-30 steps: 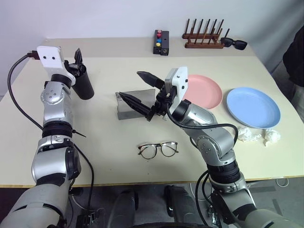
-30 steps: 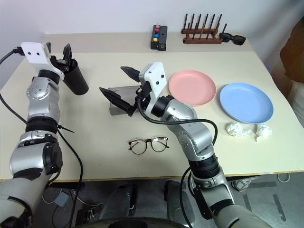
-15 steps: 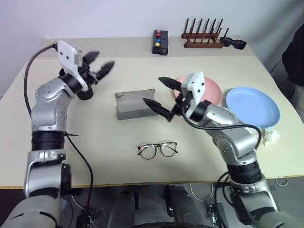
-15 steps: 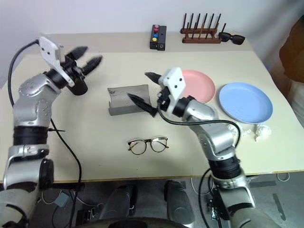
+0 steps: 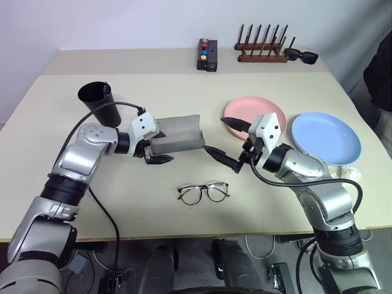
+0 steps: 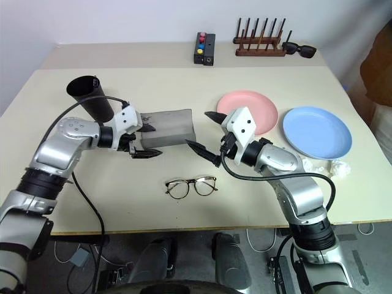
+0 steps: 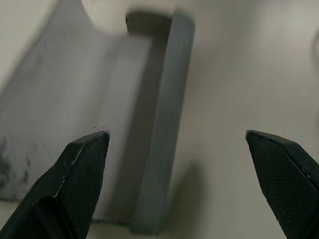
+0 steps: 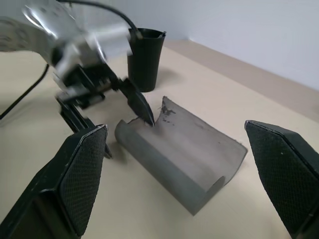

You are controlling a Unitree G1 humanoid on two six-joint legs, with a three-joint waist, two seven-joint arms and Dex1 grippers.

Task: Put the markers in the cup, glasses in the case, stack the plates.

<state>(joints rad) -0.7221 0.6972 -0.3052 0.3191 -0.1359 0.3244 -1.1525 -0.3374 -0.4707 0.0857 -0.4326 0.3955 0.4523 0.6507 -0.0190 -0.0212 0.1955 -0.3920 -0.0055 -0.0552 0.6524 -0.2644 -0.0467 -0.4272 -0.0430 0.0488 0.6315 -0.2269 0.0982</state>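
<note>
Case (image 5: 176,134) between open left end effector (image 5: 154,147); right end effector (image 5: 225,142) beside.

- Robot test lab or staged indoor room, not a lived-in home.
- Plain beige desk (image 5: 184,226) against a bare pale wall (image 5: 122,24); no decor.
- Sparse, spread-out props: pink plate (image 5: 269,112), blue plate (image 5: 327,138), black cup (image 5: 101,104), grey case (image 5: 177,133), glasses (image 5: 204,193).
- Small black box with coloured buttons (image 5: 207,54) at the desk's back edge, beside a wooden peg rack (image 5: 262,49).
- Loose cables (image 5: 104,214) hang along the arm; cords lie on the grey floor (image 5: 257,245) below the desk.
</note>
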